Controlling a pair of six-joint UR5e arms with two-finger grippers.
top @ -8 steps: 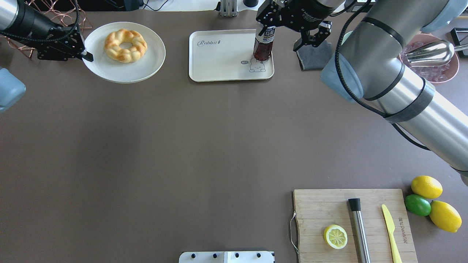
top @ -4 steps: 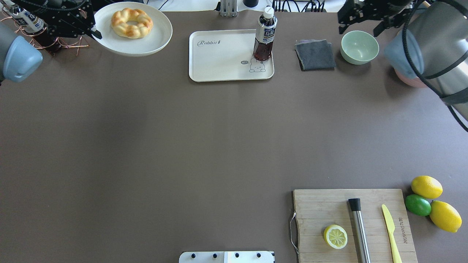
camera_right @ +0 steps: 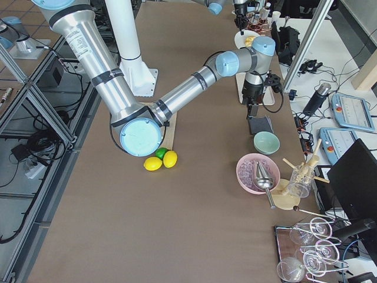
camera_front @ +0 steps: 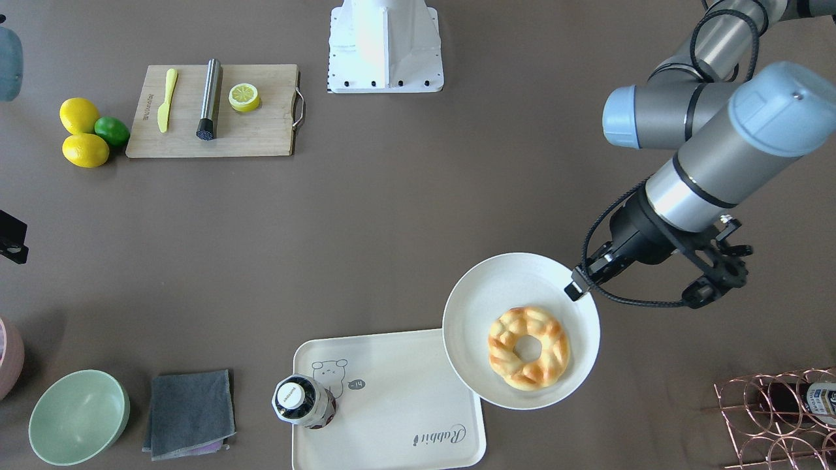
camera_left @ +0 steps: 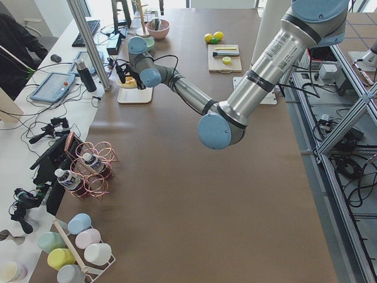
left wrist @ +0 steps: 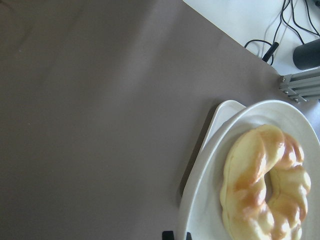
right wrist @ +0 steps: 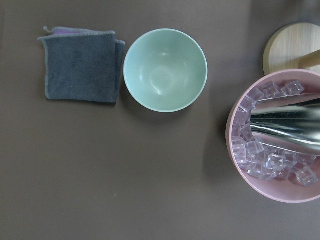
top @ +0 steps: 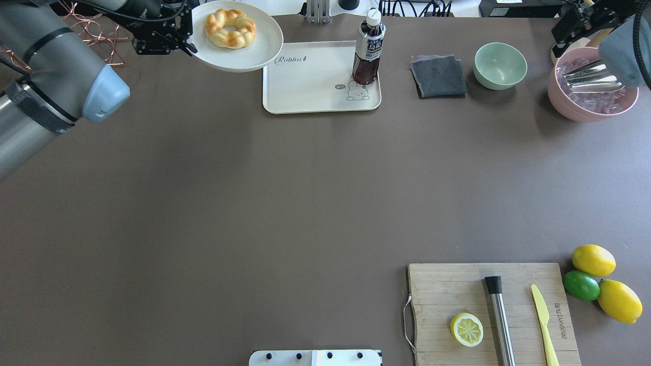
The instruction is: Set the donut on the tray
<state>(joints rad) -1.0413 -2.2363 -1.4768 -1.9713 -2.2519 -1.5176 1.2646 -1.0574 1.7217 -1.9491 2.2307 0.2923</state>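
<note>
I see my left arm (camera_front: pixel 708 168) as silver tubing with pale-blue joint caps (camera_front: pixel 780 108). A black cable (camera_front: pixel 597 222) loops at eight o'clock of its black wrist (camera_front: pixel 643 235), and the left gripper (camera_front: pixel 574 289) is black too.

The left arm (top: pixel 46 81) is reaching far out over the table, toward the far side. Its wrist is tilted a little, so the left gripper (top: pixel 190 50) is pointing mostly down at the table. Its two fingers are pinching the rim of the plate (top: pixel 264 48) and holding the plate up in the air. The right arm (top: pixel 623 38) is bending back at the far right corner. The right gripper (top: pixel 562 33) is hanging there and pointing down. It is dark and half out of view, so I cannot tell if its fingers are apart or together.
</note>
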